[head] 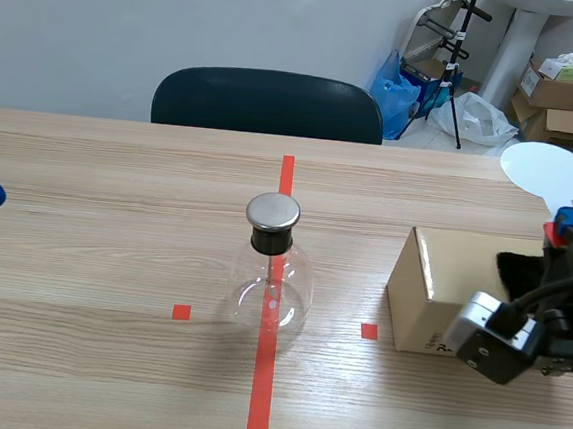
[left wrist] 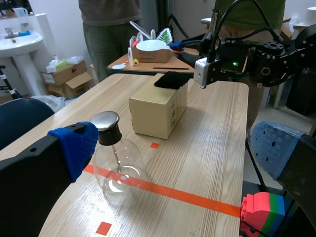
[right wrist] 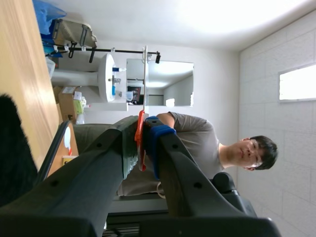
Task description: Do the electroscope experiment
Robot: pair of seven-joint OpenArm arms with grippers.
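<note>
The flask [head: 272, 289] is clear glass, smooth and glossy, with bright glints on its belly. Its cap [head: 273, 211] is brushed metal with a dull sheen, above a matt black collar [head: 271, 240]. The table [head: 92, 258] shows pale wood grain — matt, lightly streaked. The box [head: 462, 275] is plain brown cardboard, shiny along one taped top edge. The cloth [left wrist: 170, 79] on it is black and fuzzy, with no shine. The paddle [head: 547, 169] looks like smooth white plastic — flat, faintly glossy.

- Plain pale grey wall [head: 133, 20] behind the light wood-grain bench [head: 83, 247].
- Dark rounded chair back [head: 268, 101] at the bench's far edge.
- White pedestal sink [head: 522, 49], brown cardboard boxes [head: 563, 93] and blue plastic bag [head: 393, 83] on the floor in the far corner.
</note>
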